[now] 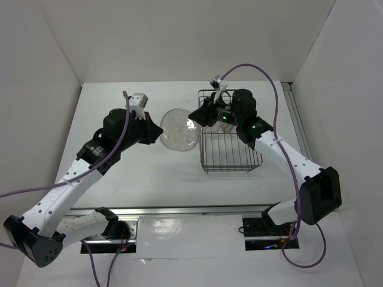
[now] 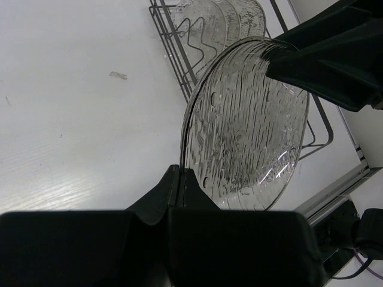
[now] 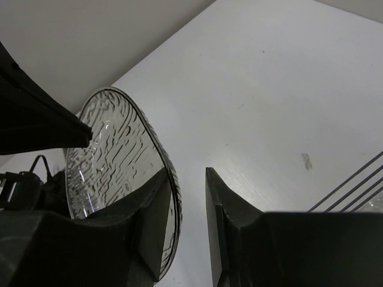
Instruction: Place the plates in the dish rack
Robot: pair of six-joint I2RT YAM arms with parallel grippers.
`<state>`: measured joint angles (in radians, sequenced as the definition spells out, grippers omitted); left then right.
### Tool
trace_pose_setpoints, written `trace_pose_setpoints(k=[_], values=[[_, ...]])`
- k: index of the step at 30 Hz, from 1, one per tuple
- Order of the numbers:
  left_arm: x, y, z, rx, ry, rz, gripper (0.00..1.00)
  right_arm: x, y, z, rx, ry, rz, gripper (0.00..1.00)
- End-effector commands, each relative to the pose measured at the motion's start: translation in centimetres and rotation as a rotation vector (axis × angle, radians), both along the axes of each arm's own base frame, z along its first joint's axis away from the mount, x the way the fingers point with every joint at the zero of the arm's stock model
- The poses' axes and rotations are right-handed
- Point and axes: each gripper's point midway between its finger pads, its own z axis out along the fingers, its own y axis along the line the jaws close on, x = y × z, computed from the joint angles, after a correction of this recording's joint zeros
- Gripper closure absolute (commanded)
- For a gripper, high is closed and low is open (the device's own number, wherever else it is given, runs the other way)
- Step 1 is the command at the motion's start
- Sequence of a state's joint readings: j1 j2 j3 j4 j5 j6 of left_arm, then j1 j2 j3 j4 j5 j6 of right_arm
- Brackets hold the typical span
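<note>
Left wrist view: the left claw (image 2: pixel 179 174) pinches the clear plate (image 2: pixel 251 125) upright by its near rim. Opposite, the right claw (image 3: pixel 187 174) stands spread, the plate's far rim inside its gap, unclamped. The dish rack (image 1: pixel 227 170) sits just behind the right claw, with other plates (image 2: pixel 206 18) slotted in it. Judged step: handover. Next, the right claw must close before the left releases.

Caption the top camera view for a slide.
Left gripper holds a clear round textured plate; open right gripper straddles its opposite rim, beside the dark wire dish rack.
</note>
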<state>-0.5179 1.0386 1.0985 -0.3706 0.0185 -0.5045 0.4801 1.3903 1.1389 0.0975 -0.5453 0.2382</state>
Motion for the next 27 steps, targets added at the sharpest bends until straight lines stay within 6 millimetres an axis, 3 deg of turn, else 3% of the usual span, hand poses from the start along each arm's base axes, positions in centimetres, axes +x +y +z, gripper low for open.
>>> trace_pose_setpoints(k=[1, 3, 5, 6, 7, 8, 9, 10, 11, 12, 14, 17, 18, 20, 22, 27], values=[[-0.1, -1.1, 3.3, -0.075, -0.116, -0.053, 1.0, -0.1, 0.7, 2.0, 0.042, -0.039, 0.039, 0.63], [0.0, -0.9, 3.2, -0.073, -0.117, -0.044, 1.0, -0.1, 0.7, 2.0, 0.042, -0.039, 0.039, 0.78], [0.3, -0.6, 3.2, -0.077, -0.114, -0.015, 1.0, 0.2, 0.2, 1.9, 0.036, -0.02, -0.007, 1.0], [0.5, -0.3, 3.0, -0.061, -0.1, 0.005, 0.88, 1.0, -0.2, 1.8, 0.03, -0.023, -0.056, 1.0], [0.8, -0.1, 2.3, -0.056, -0.074, 0.033, 0.71, 1.2, -0.8, 2.3, 0.024, -0.024, -0.101, 1.0], [1.3, 0.8, 2.4, -0.049, -0.072, 0.093, 0.46, 1.5, -1.8, 3.4, 0.026, -0.04, -0.16, 1.0], [1.3, 1.5, 1.5, -0.027, -0.042, 0.134, 0.09, 2.1, -2.9, 3.7, 0.006, -0.054, -0.236, 1.0], [1.7, 2.5, 0.5, -0.004, -0.009, 0.191, 0.0, 4.1, -6.0, 3.3, -0.041, -0.039, -0.449, 1.0], [1.9, 3.5, 1.0, 0.0, -0.005, 0.243, 0.0, 4.4, -8.2, 4.3, -0.047, -0.055, -0.568, 1.0], [1.9, 4.9, -0.3, 0.037, 0.048, 0.332, 0.0, 5.7, -12.5, 5.2, -0.079, -0.082, -0.813, 1.0], [2.1, 6.4, -1.0, 0.057, 0.08, 0.406, 0.0, 5.7, -16.8, 5.5, -0.154, -0.107, -1.024, 1.0], [2.1, 6.7, -1.6, 0.078, 0.096, 0.419, 0.0, 5.2, -24.3, 5.4, -0.292, -0.11, -1.398, 1.0], [2.1, 6.6, -1.6, 0.075, 0.098, 0.411, 0.0, 5.5, -25.5, 3.7, -0.385, -0.074, -1.448, 1.0], [2.2, 6.2, -2.0, 0.077, 0.112, 0.397, 0.0, 5.9, -28.2, 2.6, -0.486, -0.038, -1.522, 1.0], [2.2, 5.6, -3.1, 0.087, 0.146, 0.371, 0.0, 6.7, -28.9, 1.8, -0.495, -0.017, -1.546, 1.0], [2.1, 5.0, -3.4, 0.072, 0.155, 0.338, 0.0, 7.5, -30.2, 0.9, -0.479, -0.008, -1.537, 1.0]])
